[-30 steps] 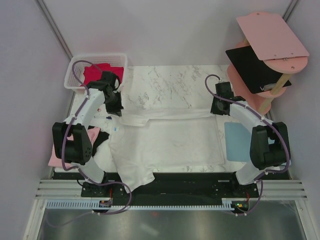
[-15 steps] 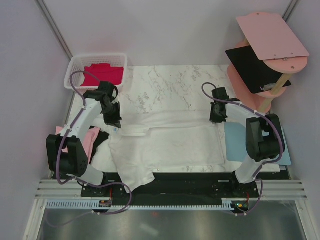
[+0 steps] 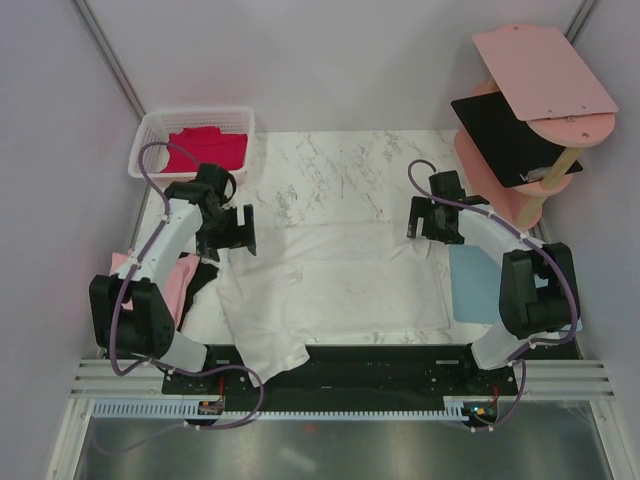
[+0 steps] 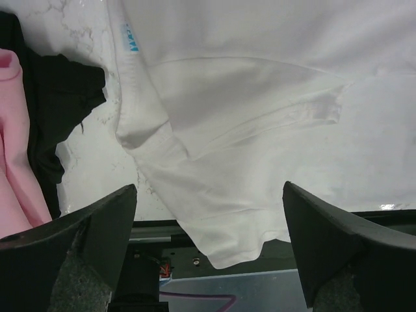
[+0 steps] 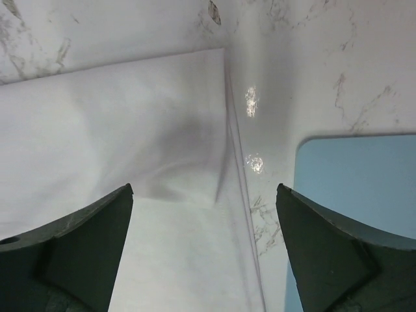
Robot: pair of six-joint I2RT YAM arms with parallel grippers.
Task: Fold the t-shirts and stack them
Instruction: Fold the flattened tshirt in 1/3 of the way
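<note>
White t-shirt [image 3: 330, 285] lay spread on the marble table [image 3: 340, 165]; left gripper [image 3: 242, 230] and right gripper [image 3: 416, 221] hovered over it, both wide apart, empty

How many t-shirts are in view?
4: large white t-shirt spread mid-table; light pink t-shirt at the left edge; black t-shirt beside it; magenta-red t-shirt in the white basket. Others may be hidden.

Basket [image 3: 143, 145], shelf [image 3: 540, 65] flanking white t-shirt [image 3: 340, 285]

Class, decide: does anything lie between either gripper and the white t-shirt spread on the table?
Nothing visible does. The left gripper and right gripper both hang open above the white t-shirt, its cloth uncovered beneath them.
</note>
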